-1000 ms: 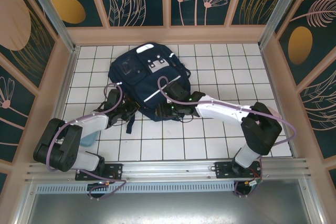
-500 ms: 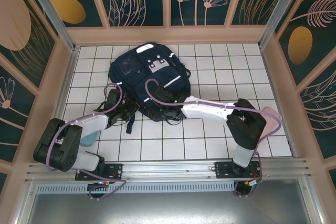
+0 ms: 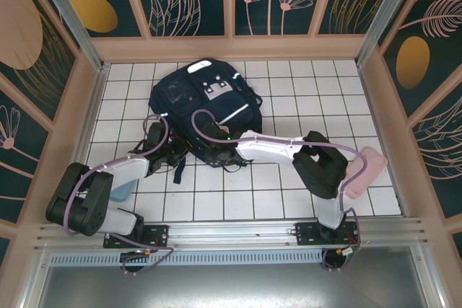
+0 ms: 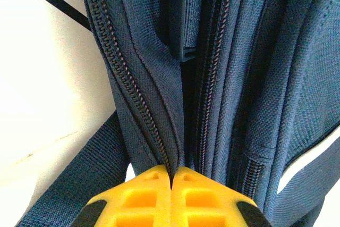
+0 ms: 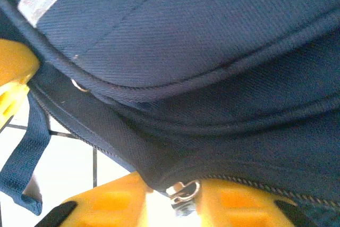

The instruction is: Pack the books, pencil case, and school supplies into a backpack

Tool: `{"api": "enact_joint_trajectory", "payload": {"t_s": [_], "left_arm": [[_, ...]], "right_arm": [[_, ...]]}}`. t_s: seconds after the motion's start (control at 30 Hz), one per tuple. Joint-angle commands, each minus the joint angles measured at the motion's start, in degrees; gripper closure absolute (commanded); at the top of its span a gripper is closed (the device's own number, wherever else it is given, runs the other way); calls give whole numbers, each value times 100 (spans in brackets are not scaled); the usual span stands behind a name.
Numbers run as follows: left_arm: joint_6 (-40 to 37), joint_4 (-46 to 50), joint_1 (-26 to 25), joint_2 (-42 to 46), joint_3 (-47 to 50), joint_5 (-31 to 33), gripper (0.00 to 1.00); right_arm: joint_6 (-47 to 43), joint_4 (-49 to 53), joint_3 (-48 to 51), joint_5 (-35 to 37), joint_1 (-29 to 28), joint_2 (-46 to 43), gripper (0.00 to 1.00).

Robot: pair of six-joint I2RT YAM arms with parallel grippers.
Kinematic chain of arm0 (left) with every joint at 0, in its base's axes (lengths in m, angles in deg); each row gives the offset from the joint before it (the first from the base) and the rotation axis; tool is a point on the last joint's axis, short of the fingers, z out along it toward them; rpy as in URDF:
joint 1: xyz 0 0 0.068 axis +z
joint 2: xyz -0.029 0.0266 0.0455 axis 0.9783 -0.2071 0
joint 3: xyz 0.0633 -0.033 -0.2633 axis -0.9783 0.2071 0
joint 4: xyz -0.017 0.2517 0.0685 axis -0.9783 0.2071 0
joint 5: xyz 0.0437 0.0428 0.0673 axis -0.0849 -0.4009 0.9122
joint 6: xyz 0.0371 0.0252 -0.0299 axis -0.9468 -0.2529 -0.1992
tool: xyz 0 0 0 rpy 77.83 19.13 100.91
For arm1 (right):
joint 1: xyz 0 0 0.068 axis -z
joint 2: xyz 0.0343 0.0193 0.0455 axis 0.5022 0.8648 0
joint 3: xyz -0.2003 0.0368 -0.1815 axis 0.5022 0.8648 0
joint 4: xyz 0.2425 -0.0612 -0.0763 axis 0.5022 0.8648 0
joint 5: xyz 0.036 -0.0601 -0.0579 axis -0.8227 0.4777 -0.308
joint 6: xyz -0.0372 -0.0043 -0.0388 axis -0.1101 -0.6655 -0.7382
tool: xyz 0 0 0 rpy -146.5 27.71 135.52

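Observation:
The dark navy backpack [image 3: 203, 104] lies flat on the white tiled floor, its white stripe toward me. My left gripper [image 3: 179, 151] is at its near left edge, with the yellow fingers [image 4: 143, 190] shut on a fold of backpack [image 4: 249, 78] fabric beside a zipper track. My right gripper [image 3: 215, 151] sits at the near edge just to the right. Its jaws stand narrowly open around a small metal zipper pull [image 5: 186, 191], with a bright gap left of the pull. A pink pencil case [image 3: 365, 169] lies at the far right, partly behind my right elbow. The books are out of view.
A black strap [image 3: 178, 171] trails from the backpack toward my left arm. A pale blue object [image 3: 123, 190] peeks out under the left forearm. Wooden walls [image 3: 231, 47] enclose the floor on three sides. Open tiles [image 3: 238, 200] lie in front of the backpack.
My right arm has swung left along the backpack's near edge and its jaws have narrowed around the zipper pull. The pink pencil case has come further into sight. The left gripper has not moved.

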Motion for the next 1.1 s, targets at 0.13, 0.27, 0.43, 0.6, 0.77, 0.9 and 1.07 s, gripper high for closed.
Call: {"api": "enact_joint_trajectory", "payload": {"t_s": [0.13,0.27,0.43,0.6,0.77,0.9,1.07], "left_arm": [[-97,79,70,86,-68,384,97],[-77,154,70,109,-49,573,98],[-56,190,87,76,-74,712,100],[-79,255,130,36,-119,750,100],[-116,316,177,-2,-180,752,100],[-155,334,215,-40,-240,742,100],[-223,331,239,-97,-444,709,100]], "right_arm": [[111,1065,-217,808,-117,21,94],[16,1501,-131,1099,-112,-161,97],[-215,1642,114,1198,59,-442,99],[-458,1518,442,1223,343,-757,99],[-997,1441,760,1268,737,-1089,99],[-1689,1116,1065,902,1177,-1389,98],[-1932,1011,1138,1114,1701,-1446,100]]}}
